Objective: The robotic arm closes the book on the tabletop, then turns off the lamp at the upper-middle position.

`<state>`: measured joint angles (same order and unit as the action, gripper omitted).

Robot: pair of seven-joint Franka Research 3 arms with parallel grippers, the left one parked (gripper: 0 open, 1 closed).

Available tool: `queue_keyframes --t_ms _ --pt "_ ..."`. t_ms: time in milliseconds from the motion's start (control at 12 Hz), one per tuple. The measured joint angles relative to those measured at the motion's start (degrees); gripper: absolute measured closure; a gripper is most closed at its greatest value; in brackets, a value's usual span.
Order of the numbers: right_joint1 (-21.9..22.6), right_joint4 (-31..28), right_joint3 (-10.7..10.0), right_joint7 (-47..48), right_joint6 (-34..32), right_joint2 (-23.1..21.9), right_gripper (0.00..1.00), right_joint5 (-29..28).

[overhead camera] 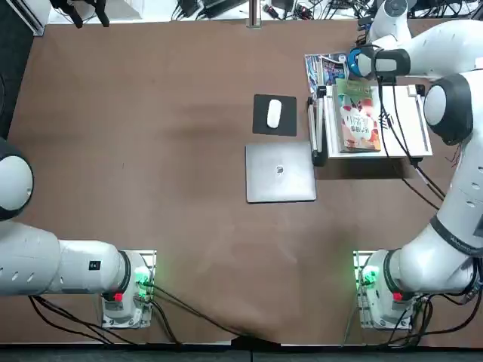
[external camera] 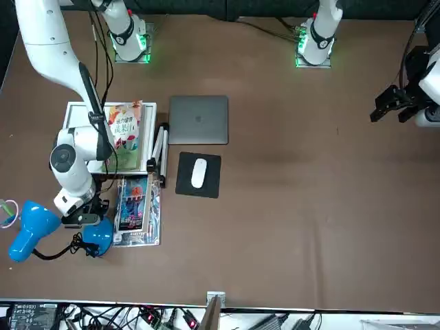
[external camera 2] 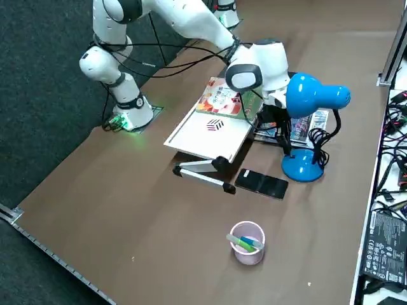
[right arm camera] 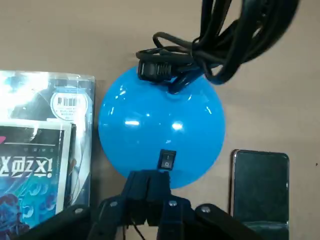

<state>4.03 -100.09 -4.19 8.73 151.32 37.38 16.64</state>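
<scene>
Right tool (right arm camera: 148, 175), fingertips together, just beside the rocker switch (right arm camera: 167, 159) on the lamp's blue base (right arm camera: 162, 125)

Closed jaws (right arm camera: 147, 182) at rocker switch (right arm camera: 167, 159) on blue lamp base (right arm camera: 160, 125).

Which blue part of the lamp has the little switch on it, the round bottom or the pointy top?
The round base, flat on the tabletop: its switch is beside the right gripper's fingertips.
</scene>
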Motion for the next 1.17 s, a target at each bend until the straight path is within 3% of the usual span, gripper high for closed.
queue_keyframes --t_ms 1167 --pt "0.0 0.0 0.0 0.0 0.7 0.6 0.98 0.2"
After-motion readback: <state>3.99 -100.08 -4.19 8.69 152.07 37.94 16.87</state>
